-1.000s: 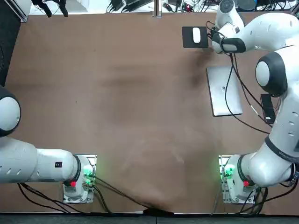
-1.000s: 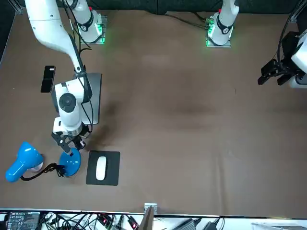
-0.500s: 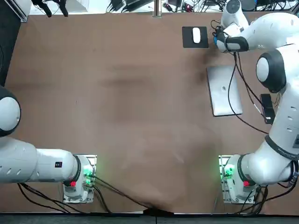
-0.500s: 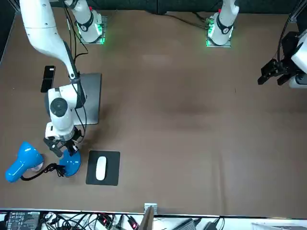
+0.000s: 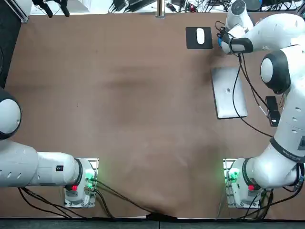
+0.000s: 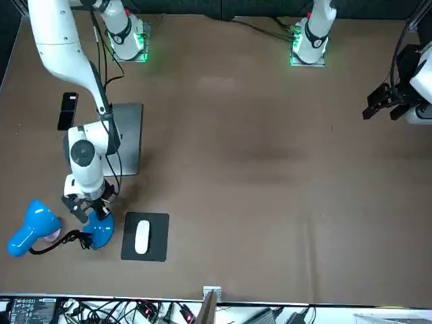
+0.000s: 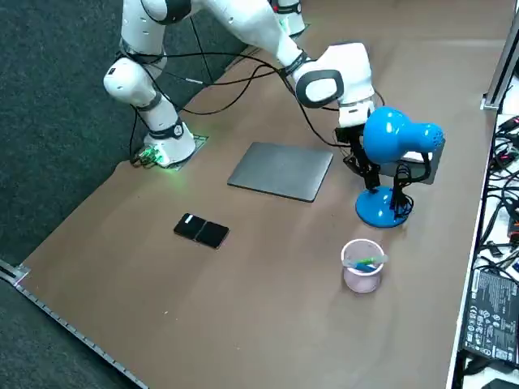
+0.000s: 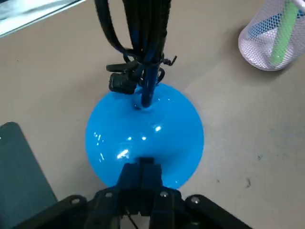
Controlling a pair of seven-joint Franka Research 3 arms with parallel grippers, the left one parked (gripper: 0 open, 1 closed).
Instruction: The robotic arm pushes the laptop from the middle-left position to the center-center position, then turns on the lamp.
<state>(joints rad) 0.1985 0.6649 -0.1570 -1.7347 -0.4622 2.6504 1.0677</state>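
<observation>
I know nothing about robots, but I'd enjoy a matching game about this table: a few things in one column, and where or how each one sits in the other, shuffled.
Things:
1. laptop
2. computer mouse
3. green pen
4. right hand

Places or states:
A. on a black pad
B. standing in a mesh cup
C. fingers shut, at the lamp's blue base
D. closed, lying flat

Pairs: 1-D, 2-A, 3-B, 4-C

Likely a lab: tangled cables (image 6: 155, 312).
</observation>
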